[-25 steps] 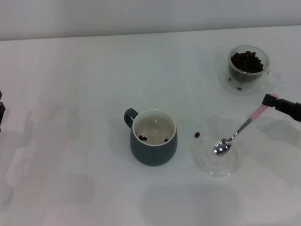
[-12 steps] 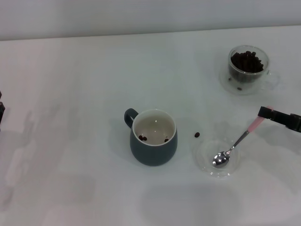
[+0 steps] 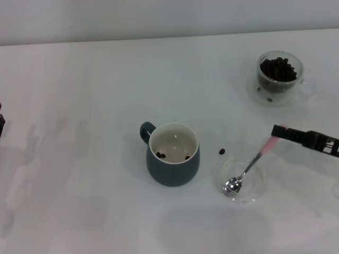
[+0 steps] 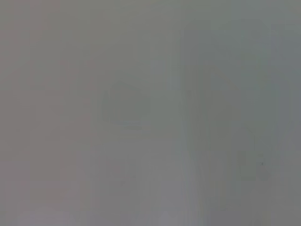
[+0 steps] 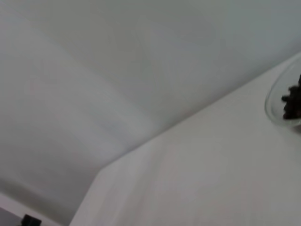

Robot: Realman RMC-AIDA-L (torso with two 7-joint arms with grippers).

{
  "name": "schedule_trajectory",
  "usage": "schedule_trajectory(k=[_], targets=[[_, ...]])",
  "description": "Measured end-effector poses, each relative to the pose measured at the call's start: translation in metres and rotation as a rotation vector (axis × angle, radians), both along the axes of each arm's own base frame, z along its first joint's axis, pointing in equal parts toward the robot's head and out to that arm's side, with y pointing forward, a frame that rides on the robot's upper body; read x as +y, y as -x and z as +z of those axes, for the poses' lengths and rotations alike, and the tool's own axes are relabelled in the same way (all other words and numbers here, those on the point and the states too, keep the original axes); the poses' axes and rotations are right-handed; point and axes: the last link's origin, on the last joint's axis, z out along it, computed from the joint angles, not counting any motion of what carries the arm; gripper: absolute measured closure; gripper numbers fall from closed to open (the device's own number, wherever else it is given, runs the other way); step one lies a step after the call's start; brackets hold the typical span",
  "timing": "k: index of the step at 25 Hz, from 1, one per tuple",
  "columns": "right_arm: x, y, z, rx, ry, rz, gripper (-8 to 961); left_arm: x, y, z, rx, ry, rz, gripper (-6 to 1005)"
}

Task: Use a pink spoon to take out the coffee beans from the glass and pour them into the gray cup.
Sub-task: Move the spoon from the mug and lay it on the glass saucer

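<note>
The gray cup [image 3: 173,159] stands mid-table with three coffee beans [image 3: 160,155] inside. The glass [image 3: 279,74] stands at the far right, full of coffee beans [image 3: 277,69]; its rim and beans also show in the right wrist view [image 5: 290,101]. My right gripper [image 3: 276,130] is shut on the end of the pink spoon [image 3: 267,144]. The spoon slopes down, and its metal bowl [image 3: 231,186] rests empty in the flat clear dish [image 3: 254,185] to the right of the cup. My left arm [image 3: 1,124] shows only as a dark sliver at the left edge.
One loose bean [image 3: 222,152] lies on the white table [image 3: 79,159] between the cup and the dish. A clear saucer [image 3: 270,99] under the glass holds a couple of stray beans. The left wrist view shows only plain gray.
My right gripper has moved left and toward the front, carrying the spoon. The spoon's bowl has slid down-left inside the flat dish, closer to the cup.
</note>
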Motion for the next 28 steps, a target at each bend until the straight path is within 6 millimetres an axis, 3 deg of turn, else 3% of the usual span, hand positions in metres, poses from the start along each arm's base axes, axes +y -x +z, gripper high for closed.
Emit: schedule_trajectory(k=[23,28], targets=[[0.0029,-0.0043,-0.0086,-0.04,0.015,-0.032,737,0.0001,-0.0002,-0.0005,0.001,0.003,-0.001,434],[0.0037,-0.0047,-0.0078,-0.039,0.009,-0.036,665,-0.0006,0.0004,-0.0004,0.001,0.003,0.001,434]])
